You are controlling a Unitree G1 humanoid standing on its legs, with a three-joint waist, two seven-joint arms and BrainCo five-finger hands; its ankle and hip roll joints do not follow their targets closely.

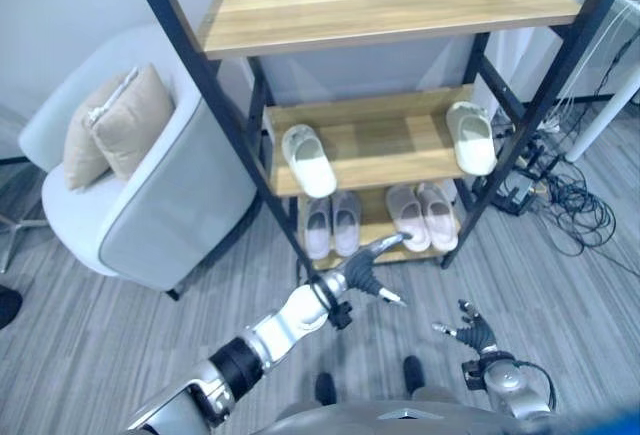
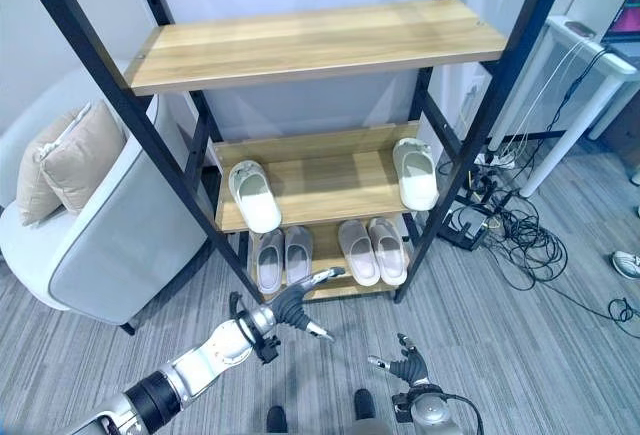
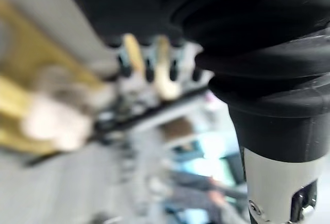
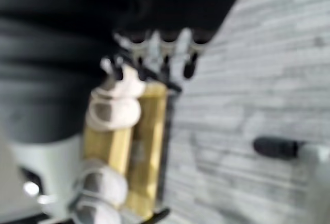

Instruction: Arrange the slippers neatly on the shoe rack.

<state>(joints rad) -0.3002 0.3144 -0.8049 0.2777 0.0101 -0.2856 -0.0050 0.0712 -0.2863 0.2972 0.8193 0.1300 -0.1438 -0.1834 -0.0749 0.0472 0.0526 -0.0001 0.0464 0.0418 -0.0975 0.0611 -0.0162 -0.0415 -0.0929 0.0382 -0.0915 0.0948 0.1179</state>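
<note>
The shoe rack point(image 2: 330, 40) runs past the upper edge, its black posts cut short. The left hand point(image 1: 372, 273) covers the front of the rack's bottom shelf, hiding the toe of one pinkish slipper point(image 1: 405, 217). In both wrist views the rack and slippers are blurred shapes. Beside the rack, the armchair point(image 1: 150, 210) is clipped at the side.

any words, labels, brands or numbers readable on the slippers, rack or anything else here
None can be read.
White slippers on the middle shelf of the shoe rack: no print shows.
Pale slippers on the bottom shelf: no marks show.
Armchair and cushions: plain.
Both wrist views are too blurred to show any text.
</note>
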